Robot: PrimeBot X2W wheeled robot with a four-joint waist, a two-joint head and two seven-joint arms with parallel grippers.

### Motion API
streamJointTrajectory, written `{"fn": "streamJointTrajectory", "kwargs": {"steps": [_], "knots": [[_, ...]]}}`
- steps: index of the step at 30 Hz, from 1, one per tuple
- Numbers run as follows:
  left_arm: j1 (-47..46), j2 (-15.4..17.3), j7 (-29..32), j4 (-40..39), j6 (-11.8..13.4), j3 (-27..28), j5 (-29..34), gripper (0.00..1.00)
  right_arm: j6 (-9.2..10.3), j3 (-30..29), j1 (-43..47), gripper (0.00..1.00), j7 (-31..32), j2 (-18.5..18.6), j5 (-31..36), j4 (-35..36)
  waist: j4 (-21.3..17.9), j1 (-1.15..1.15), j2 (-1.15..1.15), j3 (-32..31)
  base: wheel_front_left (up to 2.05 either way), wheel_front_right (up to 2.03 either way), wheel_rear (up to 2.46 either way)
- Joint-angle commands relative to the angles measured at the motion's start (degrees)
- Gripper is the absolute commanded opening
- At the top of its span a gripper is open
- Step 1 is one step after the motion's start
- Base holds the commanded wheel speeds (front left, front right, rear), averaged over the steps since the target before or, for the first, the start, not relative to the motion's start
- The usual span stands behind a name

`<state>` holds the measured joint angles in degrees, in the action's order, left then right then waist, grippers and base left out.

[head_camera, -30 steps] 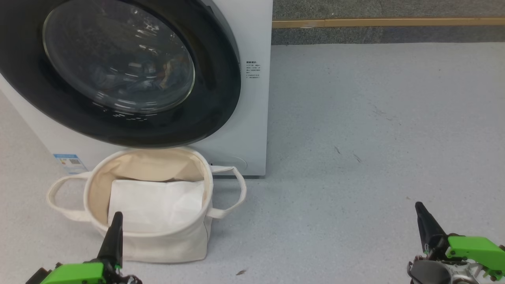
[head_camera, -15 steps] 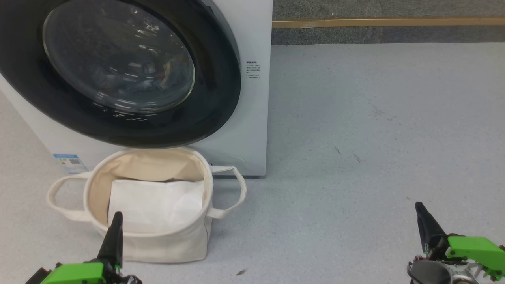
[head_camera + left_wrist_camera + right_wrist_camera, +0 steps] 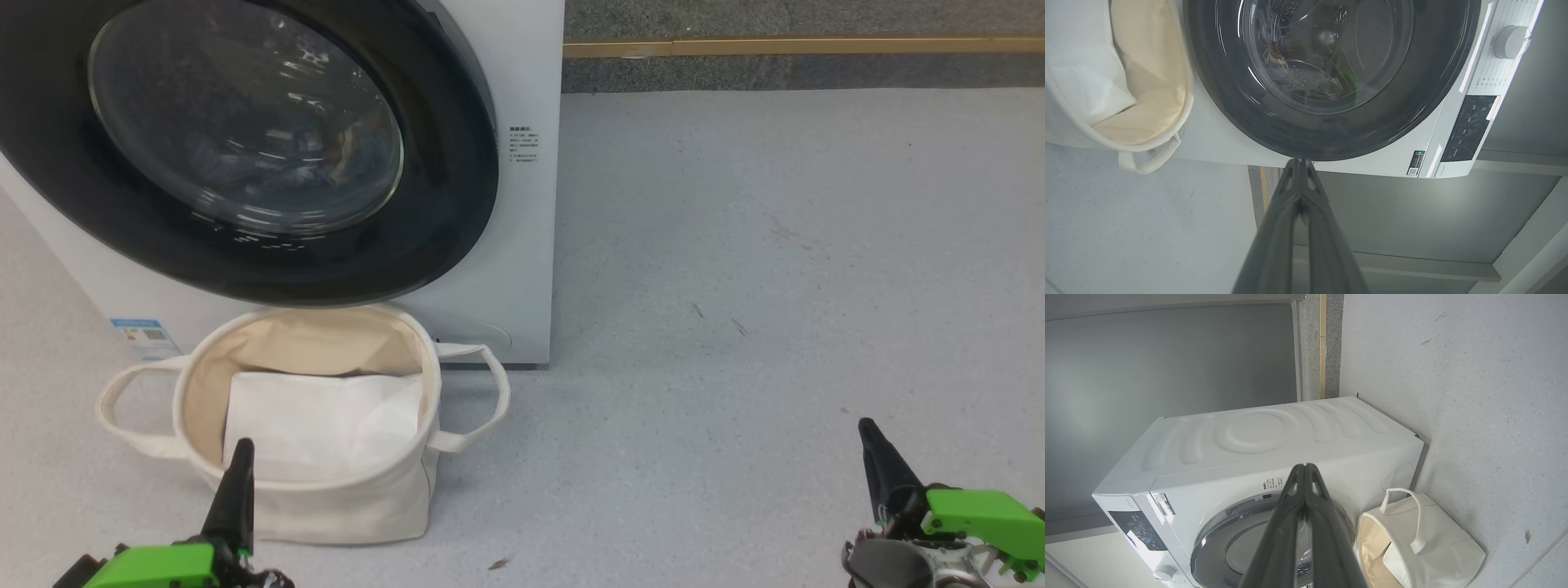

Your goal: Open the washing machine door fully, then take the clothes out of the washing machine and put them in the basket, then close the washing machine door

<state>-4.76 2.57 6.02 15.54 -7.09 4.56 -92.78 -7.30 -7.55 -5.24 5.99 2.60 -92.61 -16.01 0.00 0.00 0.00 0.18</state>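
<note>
The white washing machine (image 3: 522, 245) fills the upper left of the head view. Its round washing machine door (image 3: 245, 261), black-rimmed with a glass window, covers the opening. Through the glass I see bluish clothes (image 3: 310, 163) with an orange patch, also visible in the left wrist view (image 3: 1290, 69). The cream basket (image 3: 343, 514) stands on the floor right in front of the washer, below the door, holding a white liner (image 3: 326, 425). My left gripper (image 3: 242, 447) is shut and empty at the basket's near rim. My right gripper (image 3: 865, 426) is shut and empty over bare floor, far right.
Grey speckled floor (image 3: 735, 286) stretches to the right of the washer as far as a dark wall base with a wooden strip (image 3: 800, 45). The washer's control panel and dial (image 3: 1511, 41) sit above the door. The basket's looped handles (image 3: 490, 400) stick out sideways.
</note>
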Motion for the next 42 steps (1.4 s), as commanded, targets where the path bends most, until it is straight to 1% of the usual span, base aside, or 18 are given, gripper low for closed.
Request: {"fn": "streamJointTrajectory", "kwargs": {"steps": [1, 42], "knots": [[-1.4, 0.4, 0.5, -1.5, -0.4, 2.0, 0.6, 0.0, -0.19, 1.1, -0.9, 0.0, 0.5, 0.3, 0.4, 2.0, 0.0, 0.0, 0.0, 0.0, 0.0, 0.0, 0.0], [-1.4, 0.3, 0.5, -1.5, -0.4, 2.0, 0.6, 0.0, -0.19, 1.0, -0.9, 0.0, 0.5, 0.3, 0.5, 2.0, 0.0, 0.0, 0.0, 0.0, 0.0, 0.0, 0.0]]}}
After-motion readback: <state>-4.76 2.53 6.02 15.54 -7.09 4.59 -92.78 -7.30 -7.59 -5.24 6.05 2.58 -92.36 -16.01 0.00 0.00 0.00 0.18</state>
